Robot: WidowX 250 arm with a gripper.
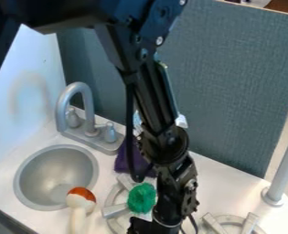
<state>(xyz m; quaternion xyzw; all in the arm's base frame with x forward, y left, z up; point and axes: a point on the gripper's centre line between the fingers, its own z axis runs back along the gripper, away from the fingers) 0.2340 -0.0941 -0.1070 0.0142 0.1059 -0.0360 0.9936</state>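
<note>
The black gripper (149, 226) hangs at the bottom edge of the camera view, right of centre, low over the counter. Just above and left of it, a bright green, bristly round object (141, 198) lies over the left stove burner (113, 201). Behind that burner is a bunched purple cloth (131, 161), partly hidden by the arm. Farther left, an object with an orange and white rounded head (81, 199) and a pale handle lies by the sink's front right rim.
A round grey sink (27, 179) is at the left, with a grey faucet (83, 87) behind it. Another burner (234, 221) is at the lower right, near a grey post (283, 167). A blue-grey panel (232, 77) stands along the back.
</note>
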